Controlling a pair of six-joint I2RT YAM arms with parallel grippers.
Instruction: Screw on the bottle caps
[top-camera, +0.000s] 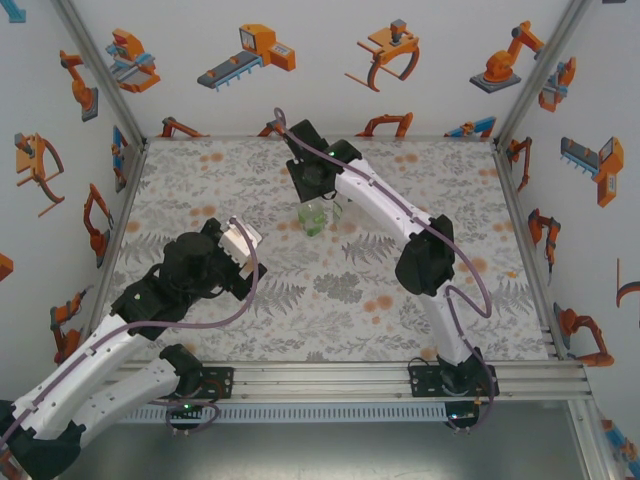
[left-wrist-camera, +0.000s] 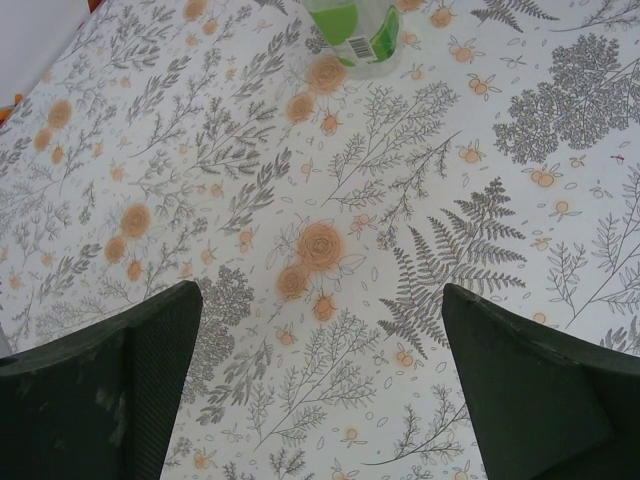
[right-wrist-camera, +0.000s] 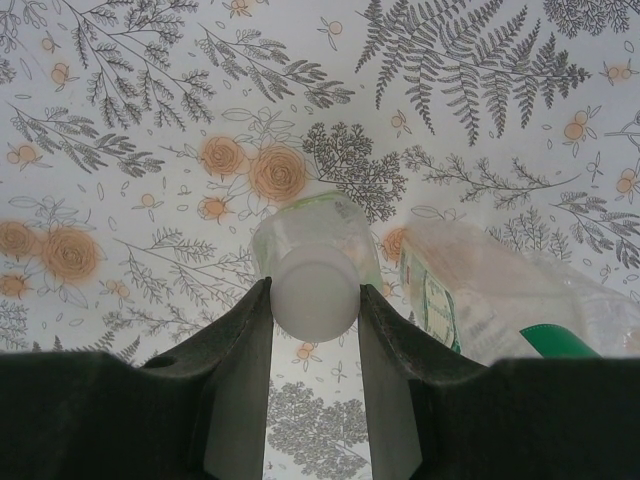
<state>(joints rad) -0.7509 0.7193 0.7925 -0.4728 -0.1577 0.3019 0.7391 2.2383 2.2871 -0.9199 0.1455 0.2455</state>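
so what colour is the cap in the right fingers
White; the cap shows best in the right wrist view.

Table cover (top-camera: 300, 310): white ground printed with grey ferns, leaf sprays and orange roses; walls (top-camera: 330, 90) white with orange-and-grey machine drawings. Left arm (top-camera: 95, 375) and right arm (top-camera: 372, 198): white shells, black joints, purple cables, with near-black fingers (right-wrist-camera: 235, 370) at lower centre of the right wrist view. Cap (right-wrist-camera: 315, 295) milky white on a clear bottle (right-wrist-camera: 300, 235); labelled bottle (left-wrist-camera: 355, 30), top centre of the left wrist view, has a green and white label.

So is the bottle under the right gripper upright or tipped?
Upright: the right gripper is shut on its white cap, and the bottle stands straight below on the table.
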